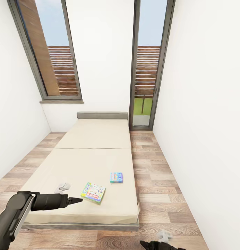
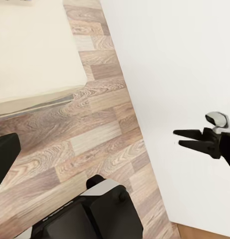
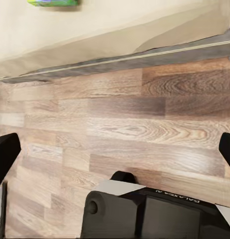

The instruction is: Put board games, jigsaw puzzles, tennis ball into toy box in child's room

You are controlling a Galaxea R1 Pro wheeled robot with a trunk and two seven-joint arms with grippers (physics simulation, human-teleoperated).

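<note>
Two board games lie on the near end of the beige bed. The larger one has a white and green lid. A smaller blue one lies just beyond it to the right. My left gripper hovers over the floor in front of the bed's near edge, a short way left of the larger game, and holds nothing. In its wrist view the fingers stand wide apart over the floor. My right gripper is high over the floor in front of the bed's near right corner, open and empty. A green box edge shows on the mattress.
The bed has a grey base and headboard and takes up most of the narrow room. A strip of wood floor runs along its right side beside the white wall. Tall windows stand at the far end.
</note>
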